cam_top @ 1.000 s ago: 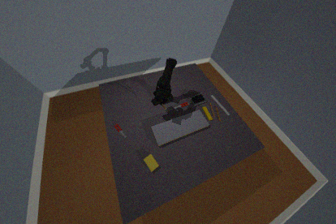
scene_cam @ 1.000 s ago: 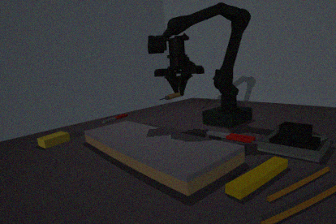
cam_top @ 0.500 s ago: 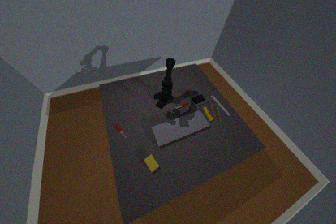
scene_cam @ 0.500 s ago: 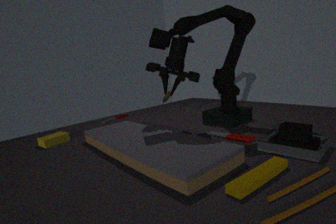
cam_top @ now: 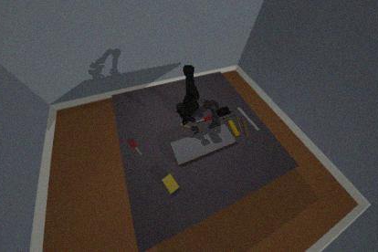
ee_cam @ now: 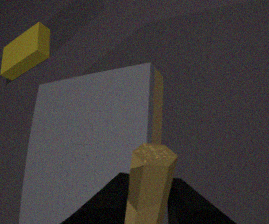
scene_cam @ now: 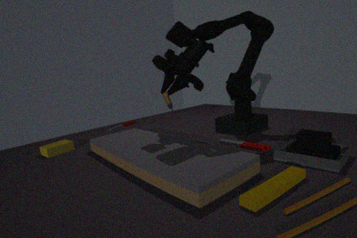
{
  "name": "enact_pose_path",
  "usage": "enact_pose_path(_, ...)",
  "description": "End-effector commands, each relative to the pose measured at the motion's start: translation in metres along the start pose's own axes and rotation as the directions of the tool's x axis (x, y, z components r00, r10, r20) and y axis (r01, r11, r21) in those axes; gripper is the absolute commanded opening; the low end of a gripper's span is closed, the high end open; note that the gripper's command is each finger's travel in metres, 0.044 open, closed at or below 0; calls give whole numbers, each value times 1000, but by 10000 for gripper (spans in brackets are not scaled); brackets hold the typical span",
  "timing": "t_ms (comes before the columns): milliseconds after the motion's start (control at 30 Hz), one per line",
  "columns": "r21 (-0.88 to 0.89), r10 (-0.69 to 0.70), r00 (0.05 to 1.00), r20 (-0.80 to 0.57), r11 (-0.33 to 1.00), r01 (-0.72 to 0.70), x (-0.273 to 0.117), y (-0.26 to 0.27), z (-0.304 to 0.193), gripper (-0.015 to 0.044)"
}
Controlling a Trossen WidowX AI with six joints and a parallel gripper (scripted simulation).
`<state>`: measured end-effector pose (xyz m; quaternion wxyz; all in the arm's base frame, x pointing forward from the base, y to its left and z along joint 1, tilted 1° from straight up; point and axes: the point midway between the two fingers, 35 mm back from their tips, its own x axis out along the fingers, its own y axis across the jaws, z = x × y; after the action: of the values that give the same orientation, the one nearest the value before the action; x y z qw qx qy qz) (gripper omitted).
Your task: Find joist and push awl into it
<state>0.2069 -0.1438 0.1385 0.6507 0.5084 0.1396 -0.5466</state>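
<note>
My gripper (cam_top: 184,122) (scene_cam: 165,92) is shut on the awl (scene_cam: 167,100) (ee_cam: 152,175). The awl's wooden handle fills the middle of the wrist view; in the exterior view its thin tip points down, slightly tilted. Gripper and awl are in the air, well above the level of the pale floor panel (cam_top: 184,152) (scene_cam: 114,144) (ee_cam: 85,125); in the top view they appear near its back edge. I see no hole in the panel, but shadow covers part of it. The black stud finder (cam_top: 224,110) (scene_cam: 314,142) sits in the grey tray (scene_cam: 308,162). The joist is hidden.
A yellow block (cam_top: 170,183) (scene_cam: 57,147) (ee_cam: 22,52) lies beyond the panel. A long yellow bar (cam_top: 234,128) (scene_cam: 273,190) and two thin wooden sticks lie at its other end. A red-handled tool (cam_top: 207,118) (scene_cam: 256,147) lies between panel and tray; another (cam_top: 132,143) (scene_cam: 128,123) lies apart.
</note>
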Motion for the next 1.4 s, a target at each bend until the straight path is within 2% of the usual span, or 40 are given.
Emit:
enact_pose_path(0,-145,101,993,61,985,-91,-7,13,0,0)
enact_pose_path(367,-486,336,924,184,848,-211,-31,42,-5,0)
enact_pose_path(733,-709,512,811,282,681,-184,-64,56,-10,0)
enact_pose_path(767,-665,468,848,251,719,-200,-53,55,-11,0)
enact_pose_path(1367,-732,528,799,289,659,-171,-38,97,-40,0)
